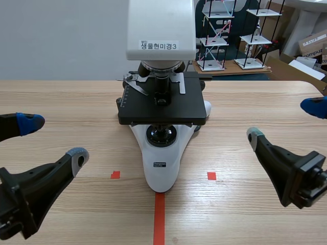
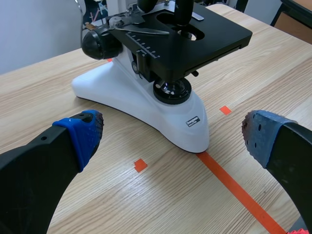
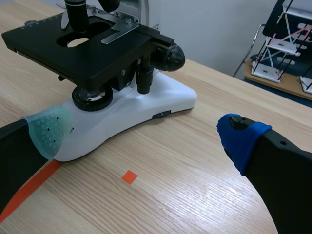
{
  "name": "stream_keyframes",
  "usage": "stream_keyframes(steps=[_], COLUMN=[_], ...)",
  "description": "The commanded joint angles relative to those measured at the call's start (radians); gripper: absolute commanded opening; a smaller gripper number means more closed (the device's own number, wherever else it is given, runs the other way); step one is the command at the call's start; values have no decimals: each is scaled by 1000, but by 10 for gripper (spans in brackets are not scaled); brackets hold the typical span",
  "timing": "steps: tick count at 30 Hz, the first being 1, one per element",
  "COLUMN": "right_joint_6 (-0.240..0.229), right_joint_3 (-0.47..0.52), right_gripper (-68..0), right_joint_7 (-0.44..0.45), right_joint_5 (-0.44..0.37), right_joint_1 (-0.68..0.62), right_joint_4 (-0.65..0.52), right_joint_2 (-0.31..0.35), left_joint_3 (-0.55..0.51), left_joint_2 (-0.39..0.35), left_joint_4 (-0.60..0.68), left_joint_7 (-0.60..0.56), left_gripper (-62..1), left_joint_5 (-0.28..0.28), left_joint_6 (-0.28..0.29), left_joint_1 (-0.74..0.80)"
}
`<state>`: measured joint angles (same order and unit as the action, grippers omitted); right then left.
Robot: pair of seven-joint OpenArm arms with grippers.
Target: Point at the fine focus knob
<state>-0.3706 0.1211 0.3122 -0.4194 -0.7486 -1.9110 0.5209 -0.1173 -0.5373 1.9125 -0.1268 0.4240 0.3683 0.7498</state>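
- The left claw (image 1: 53,140) hovers low over the pale wooden tabletop (image 1: 76,102), well to the left of the microscope. Its two thick black fingers are spread wide, one tipped with a blue pad and one with a grey pad, and nothing is between them.
- A black round focus knob (image 2: 100,45) juts from the microscope's left flank, below the back corner of the stage. It is well apart from the left claw, and no finger touches it.
- The white-bodied microscope (image 1: 161,153) stands upright at the middle of the tabletop. It has a black square stage (image 1: 163,107) and a white head bearing a printed label. The narrow front of its base sits at the far end of the orange-red tape line.
- A matching black round knob (image 3: 170,57) sticks out from the right flank, beside the stage's back corner. A smaller cap at its outer end looks like the fine part, though the two parts are hard to tell apart.
- The right claw (image 1: 283,121) hangs over the tabletop to the right of the microscope, clear of the base and the knob. Its fingers are also wide apart, one with a grey-green pad and one with a blue pad, and they grip nothing.
- Beyond the tabletop's far right edge stand wire racks with white shelves (image 1: 214,35).
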Motion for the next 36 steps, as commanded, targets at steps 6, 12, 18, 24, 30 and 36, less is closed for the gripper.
stream_keyframes(steps=[6,12,18,24,30,36], right_joint_6=[3,4,4,4,-19,-19], right_joint_3=[2,2,2,2,-6,-45], right_gripper=[4,4,4,1,-216,-455], right_joint_7=[0,0,0,0,8,33], right_joint_5=[-18,-18,-18,-18,-18,-3], right_joint_1=[-2,-2,-2,1,57,175], right_joint_4=[-7,-7,-7,-4,62,191], right_joint_2=[11,11,11,11,10,11], left_joint_3=[-3,-3,-3,-3,-3,-3], left_joint_2=[2,2,2,2,2,2], left_joint_4=[13,13,13,13,13,13], left_joint_7=[-14,-14,-14,-14,-14,-14], left_gripper=[-7,-7,-7,-7,-7,-7], left_joint_5=[6,6,6,6,6,6], left_joint_6=[1,1,1,1,1,1], left_joint_1=[-3,-3,-3,-3,-3,-3])
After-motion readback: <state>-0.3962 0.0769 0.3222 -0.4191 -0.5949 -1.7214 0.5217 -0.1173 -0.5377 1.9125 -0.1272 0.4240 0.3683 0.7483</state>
